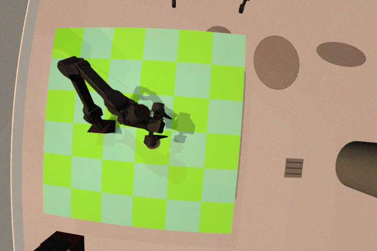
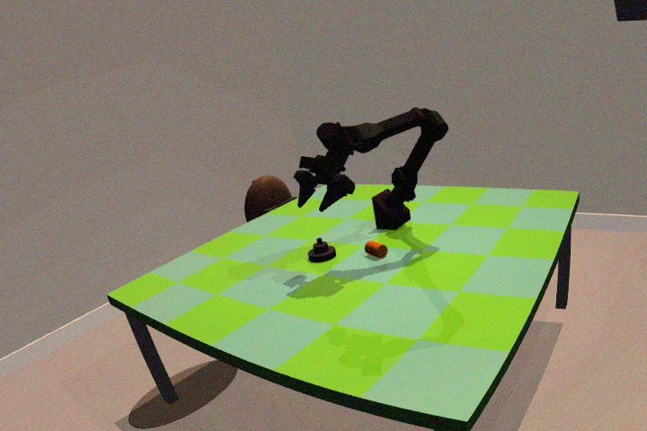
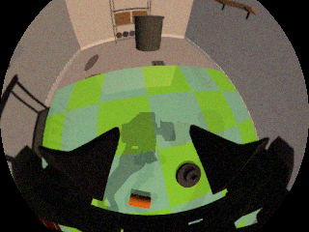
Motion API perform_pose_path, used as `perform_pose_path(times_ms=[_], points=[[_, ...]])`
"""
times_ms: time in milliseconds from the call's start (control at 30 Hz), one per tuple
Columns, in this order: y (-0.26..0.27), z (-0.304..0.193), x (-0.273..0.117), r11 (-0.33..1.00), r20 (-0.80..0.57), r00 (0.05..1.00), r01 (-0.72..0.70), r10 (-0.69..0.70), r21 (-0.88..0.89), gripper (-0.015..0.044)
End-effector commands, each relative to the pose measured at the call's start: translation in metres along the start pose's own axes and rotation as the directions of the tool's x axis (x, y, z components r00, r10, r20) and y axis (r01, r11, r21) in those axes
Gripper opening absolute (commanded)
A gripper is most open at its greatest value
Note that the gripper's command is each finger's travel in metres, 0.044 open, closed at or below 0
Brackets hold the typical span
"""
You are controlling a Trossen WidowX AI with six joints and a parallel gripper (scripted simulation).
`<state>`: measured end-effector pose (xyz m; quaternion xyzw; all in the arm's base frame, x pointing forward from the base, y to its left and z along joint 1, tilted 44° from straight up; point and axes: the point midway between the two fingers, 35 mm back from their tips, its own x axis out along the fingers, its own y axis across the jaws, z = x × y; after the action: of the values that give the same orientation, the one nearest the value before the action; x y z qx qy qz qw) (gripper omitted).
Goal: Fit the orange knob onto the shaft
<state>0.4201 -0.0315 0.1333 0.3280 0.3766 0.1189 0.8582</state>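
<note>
The orange knob (image 2: 376, 249) (image 3: 140, 199) lies on its side on the checkered table. It is hidden under the arm in the top view. The round dark pedestal (image 2: 322, 255) (image 3: 185, 180) stands upright a short way from the knob, with its stepped top and short shaft (image 2: 319, 240) bare. In the top view the pedestal (image 1: 155, 145) shows only partly, behind a finger. The shaft's flat side cannot be made out. My gripper (image 1: 169, 127) (image 2: 310, 208) (image 3: 154, 130) is wide open and empty, high above the table and pointing obliquely down. It touches neither part.
The green checkered table (image 1: 153, 213) (image 2: 385, 310) carries the arm's base (image 2: 391, 213) behind the knob. Shadows of the arm fall across the tiles. A dark bin (image 3: 149, 34) and a brown round object (image 2: 267, 195) stand beyond the table's edges.
</note>
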Motion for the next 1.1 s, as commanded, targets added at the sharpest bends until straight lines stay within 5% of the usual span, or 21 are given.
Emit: perform_pose_path(times_ms=[0, 133, 267, 467, 1067], points=[[0.000, -0.003, 0.000, 1.000, -0.010, 1.000, 0.002, -0.002, 0.022, 0.0426], [-0.001, -0.055, 0.003, 0.888, -0.224, 0.974, 0.123, -0.024, 0.443, 0.0440], [0.006, -0.116, -0.009, 0.509, -0.473, 0.881, 0.415, -0.018, 0.754, 0.0440], [0.027, -0.184, -0.045, -0.193, -0.742, 0.669, 0.734, 0.043, 0.651, 0.0440], [0.030, -0.203, -0.031, -0.214, -0.748, 0.662, 0.738, 0.046, 0.640, 0.0440]])
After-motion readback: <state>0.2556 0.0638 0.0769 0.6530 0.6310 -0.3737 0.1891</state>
